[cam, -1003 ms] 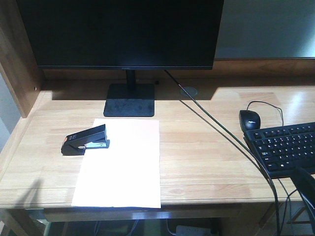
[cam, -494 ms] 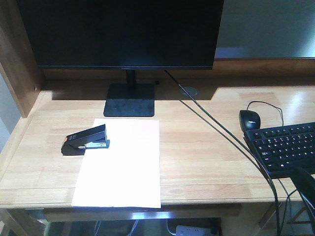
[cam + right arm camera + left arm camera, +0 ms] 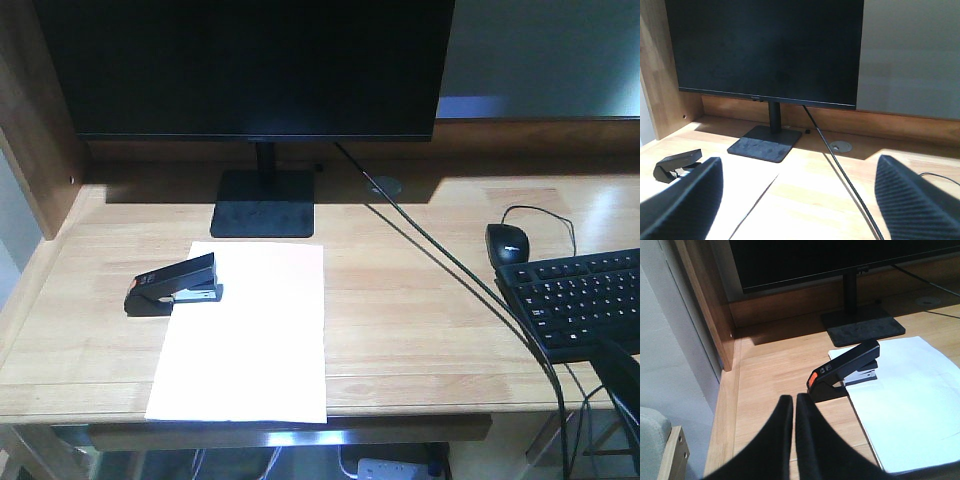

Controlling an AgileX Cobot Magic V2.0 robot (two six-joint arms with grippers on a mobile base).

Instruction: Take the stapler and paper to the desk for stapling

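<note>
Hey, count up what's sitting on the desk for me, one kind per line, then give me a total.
Stapler: 1
Paper sheet: 1
Monitor: 1
Mouse: 1
Keyboard: 1
Total: 5 things on the desk

My front camera is looking down over the desk (image 3: 420, 330) from its near edge, facing the monitor (image 3: 250, 65). My left wrist camera is sitting low and close at the desk's left end, facing the stapler (image 3: 842, 371). My right wrist camera is looking level toward the monitor. All three are sharing monitor and stapler.
</note>
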